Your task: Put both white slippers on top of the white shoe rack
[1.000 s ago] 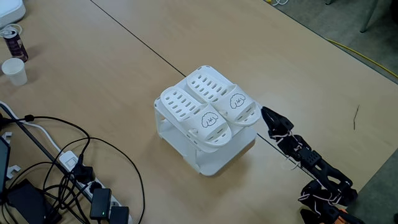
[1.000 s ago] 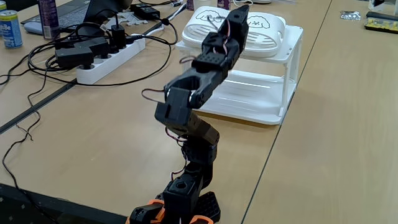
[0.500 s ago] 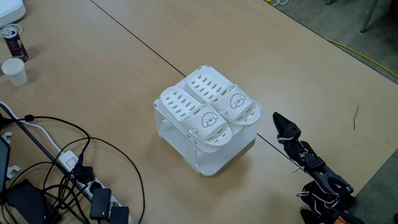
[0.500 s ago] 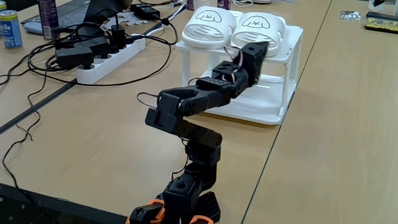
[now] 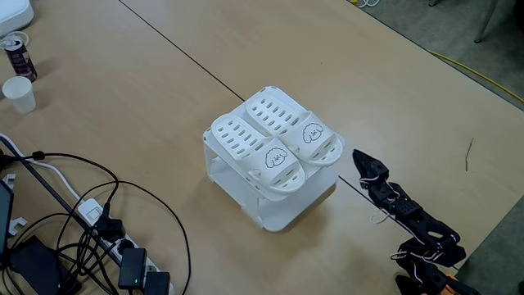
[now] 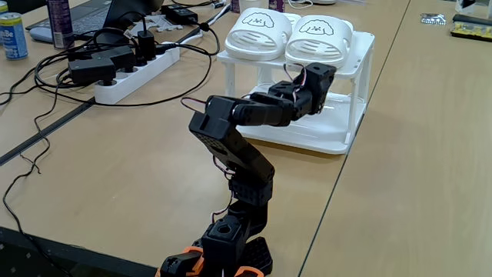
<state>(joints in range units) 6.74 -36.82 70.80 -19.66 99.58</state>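
Observation:
Two white slippers lie side by side on the flat top of the white shoe rack, one on the left and one on the right in a fixed view. In another fixed view the same slippers face me with their cartoon-face straps, resting on the rack. My black gripper hovers just right of the rack, apart from it, shut and holding nothing. Seen from behind the arm, the gripper sits in front of the rack's lower tier, below the slippers.
A power strip and tangled black cables lie left of the rack. A paper cup and a can stand at the far left. A blue can stands at the table's back left. The arm's base is near the front edge.
The arm has come down from the height of the slippers and folded back toward its base. The gripper now sits lower, beside the rack. Both slippers stayed in place.

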